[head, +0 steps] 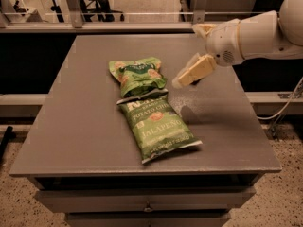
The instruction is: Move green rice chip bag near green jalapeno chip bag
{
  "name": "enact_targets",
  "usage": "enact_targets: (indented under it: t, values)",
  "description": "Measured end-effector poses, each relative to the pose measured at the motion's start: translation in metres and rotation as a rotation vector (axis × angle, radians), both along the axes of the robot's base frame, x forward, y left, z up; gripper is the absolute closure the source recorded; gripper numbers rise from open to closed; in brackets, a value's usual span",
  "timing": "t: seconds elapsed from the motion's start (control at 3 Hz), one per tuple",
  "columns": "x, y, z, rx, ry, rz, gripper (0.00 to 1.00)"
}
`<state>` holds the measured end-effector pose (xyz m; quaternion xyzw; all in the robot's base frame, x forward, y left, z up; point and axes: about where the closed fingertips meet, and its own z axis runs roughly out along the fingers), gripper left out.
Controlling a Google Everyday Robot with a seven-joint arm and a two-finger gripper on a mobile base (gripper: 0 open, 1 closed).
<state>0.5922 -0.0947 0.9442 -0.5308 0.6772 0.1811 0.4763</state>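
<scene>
The green rice chip bag lies on the grey table, small and puffy, with its lower edge touching the top of the green jalapeno chip bag. The jalapeno bag lies flat just in front of it, lettered "POTATO CHIPS" and "JALAPENO". My gripper hangs above the table to the right of the rice chip bag, apart from it and empty, its cream fingers pointing down-left.
A small dark object shows partly behind the gripper fingers on the table. The white arm reaches in from the right. A metal rail runs behind the table. Drawers sit below the front edge.
</scene>
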Motion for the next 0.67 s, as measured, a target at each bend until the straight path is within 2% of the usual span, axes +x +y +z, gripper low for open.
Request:
enact_targets:
  t: [0.33, 0.67]
  values:
    - [0.0, -0.065, 0.042, -0.015, -0.078, -0.105, 0.0]
    - [0.002, -0.072, 0.055, -0.013, -0.102, -0.119, 0.0]
